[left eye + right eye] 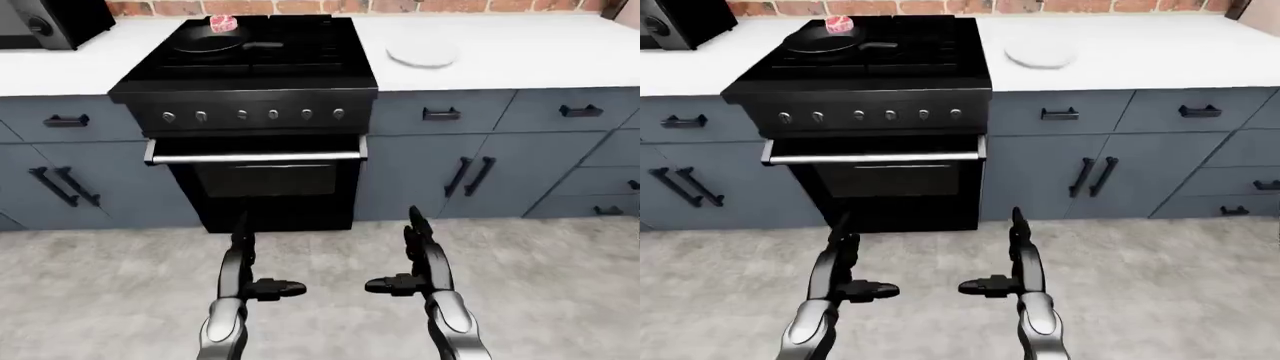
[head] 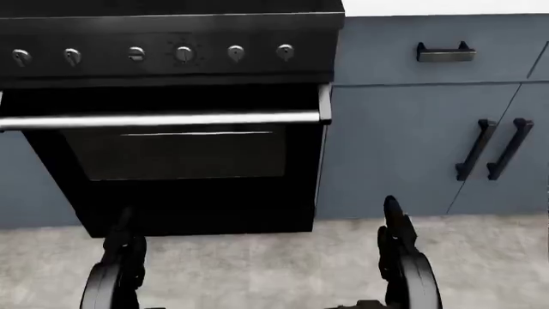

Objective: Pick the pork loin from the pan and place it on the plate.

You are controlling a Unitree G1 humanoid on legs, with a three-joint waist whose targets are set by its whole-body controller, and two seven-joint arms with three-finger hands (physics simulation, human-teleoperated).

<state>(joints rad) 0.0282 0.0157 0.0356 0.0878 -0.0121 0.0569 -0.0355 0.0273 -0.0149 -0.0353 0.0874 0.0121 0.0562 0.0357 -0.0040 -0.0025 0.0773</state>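
The pink pork loin (image 1: 223,23) lies in a black pan (image 1: 208,41) at the top left of the black stove (image 1: 245,90); the pan's handle points right. A white plate (image 1: 422,53) sits on the white counter to the stove's right. My left hand (image 1: 248,262) and right hand (image 1: 415,259) hang low over the floor, far below the stove, fingers spread open and empty. The head view shows the oven door and both hands.
A black microwave (image 1: 50,21) stands on the counter (image 1: 530,52) at top left. Grey-blue cabinets (image 1: 480,165) with black handles flank the oven. The oven's steel handle bar (image 1: 255,157) juts out. Grey floor (image 1: 330,300) lies under my hands.
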